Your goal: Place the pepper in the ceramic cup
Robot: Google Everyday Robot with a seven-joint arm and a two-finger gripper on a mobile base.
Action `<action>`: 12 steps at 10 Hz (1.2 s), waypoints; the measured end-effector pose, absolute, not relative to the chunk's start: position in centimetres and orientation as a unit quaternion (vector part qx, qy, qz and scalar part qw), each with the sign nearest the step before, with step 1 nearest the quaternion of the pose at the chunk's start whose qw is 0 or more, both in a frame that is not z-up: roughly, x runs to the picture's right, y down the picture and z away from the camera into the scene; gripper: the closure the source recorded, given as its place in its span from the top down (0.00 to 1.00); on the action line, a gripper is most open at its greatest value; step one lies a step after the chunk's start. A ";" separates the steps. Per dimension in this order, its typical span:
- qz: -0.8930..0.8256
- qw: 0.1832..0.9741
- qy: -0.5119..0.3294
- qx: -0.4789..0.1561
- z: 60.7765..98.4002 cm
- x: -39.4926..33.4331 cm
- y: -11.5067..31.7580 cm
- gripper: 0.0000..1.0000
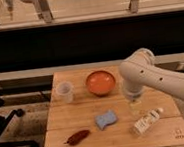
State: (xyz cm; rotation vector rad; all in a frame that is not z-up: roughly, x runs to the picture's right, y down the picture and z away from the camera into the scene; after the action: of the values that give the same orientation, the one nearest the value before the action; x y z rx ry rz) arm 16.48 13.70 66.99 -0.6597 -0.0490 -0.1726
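1. Pepper (77,137) lies flat on the wooden table (159,138), well apart from the orange bowl (100,82), toward the near edge and camera-left of it.
2. Ceramic cup (65,91) stands upright just camera-left of the bowl, with nothing touching it.
3. The risk, to my eye: a reach from the bowl's side to the pepper passes over the blue sponge (106,119), which sits in front of the bowl. A low sweep could shove it, and the glossy pepper could roll out of a shallow pinch.
4. The arm (151,78) bends down camera-right of the bowl. The gripper (135,103) hangs just in front of the bowl's right side, jaws apart, holding nothing.
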 end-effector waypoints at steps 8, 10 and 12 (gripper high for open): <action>-0.141 0.932 -0.073 -0.325 66.6 10.8 15.5 0.80; -0.157 0.929 -0.085 -0.323 66.5 8.8 15.7 0.80; -0.167 0.927 -0.097 -0.322 66.4 7.3 16.2 0.80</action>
State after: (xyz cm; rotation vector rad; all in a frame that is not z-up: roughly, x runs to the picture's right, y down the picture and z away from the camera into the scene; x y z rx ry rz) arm 7.35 16.16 66.37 -0.6601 -0.1992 -0.3423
